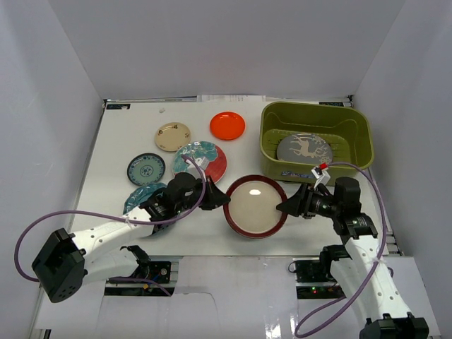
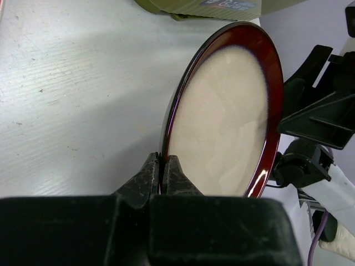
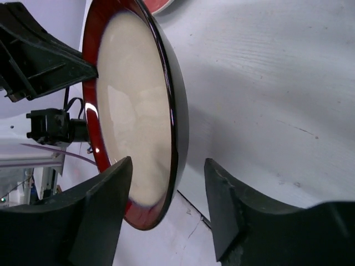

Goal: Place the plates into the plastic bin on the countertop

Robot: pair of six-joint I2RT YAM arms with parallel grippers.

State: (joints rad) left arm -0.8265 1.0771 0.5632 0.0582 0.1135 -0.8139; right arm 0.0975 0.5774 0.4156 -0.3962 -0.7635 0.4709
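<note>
The red-rimmed cream plate (image 1: 255,205) is held above the countertop (image 1: 212,152), near its front edge. My left gripper (image 1: 220,200) is shut on its left rim, as the left wrist view (image 2: 163,166) shows. My right gripper (image 1: 284,206) is open, its fingers (image 3: 116,183) on either side of the plate's right rim (image 3: 166,111) without touching. The olive-green plastic bin (image 1: 360,134) at the back right holds the grey deer plate (image 1: 304,148). The orange plate (image 1: 227,126), tan plate (image 1: 173,136), floral plate (image 1: 205,157), small teal patterned plate (image 1: 146,169) and plain teal plate (image 1: 138,195) lie on the countertop.
White walls enclose the countertop on the left, back and right. The left arm (image 1: 113,229) lies over the plain teal plate. The bin's label (image 2: 224,4) faces the front.
</note>
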